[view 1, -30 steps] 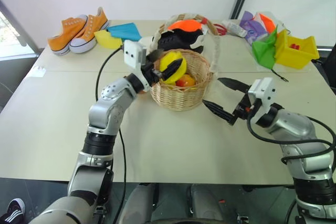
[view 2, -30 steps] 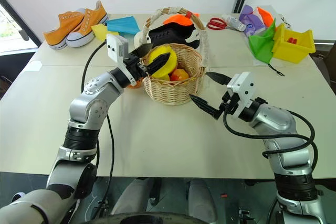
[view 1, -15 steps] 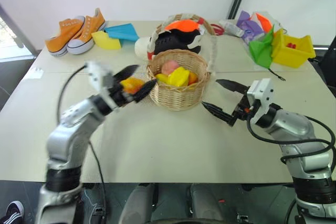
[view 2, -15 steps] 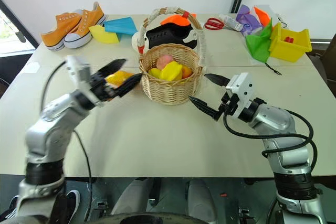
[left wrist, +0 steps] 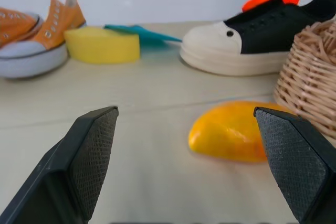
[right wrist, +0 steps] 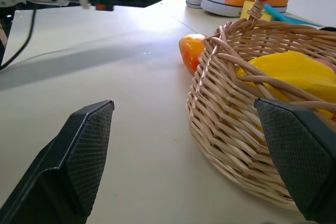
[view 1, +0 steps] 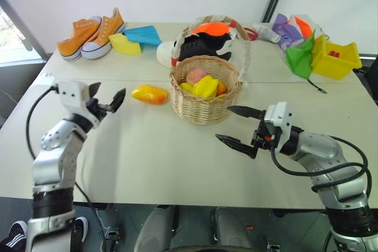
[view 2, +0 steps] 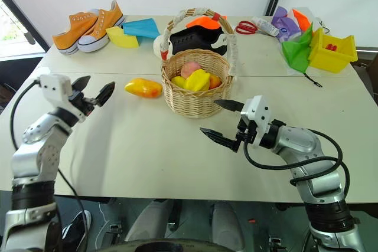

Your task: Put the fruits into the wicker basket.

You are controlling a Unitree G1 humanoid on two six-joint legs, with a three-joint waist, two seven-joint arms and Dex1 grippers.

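The wicker basket (view 2: pixel 196 84) stands mid-table with the yellow starfruit (view 2: pixel 198 79) inside, partly sunk behind the rim among other fruit that is hard to tell apart. The mango (view 2: pixel 143 88) lies on the table (view 2: pixel 147 151) just left of the basket, not touching it as far as can be seen. The left gripper (view 2: pixel 93 93) hovers further left, fingers spread wide and empty. The right gripper (view 2: pixel 221 120) — also wide open, holding nothing — hangs near the basket's near-right side. A black shoe (view 2: pixel 195 40) sits behind the basket, partly hidden by its handle.
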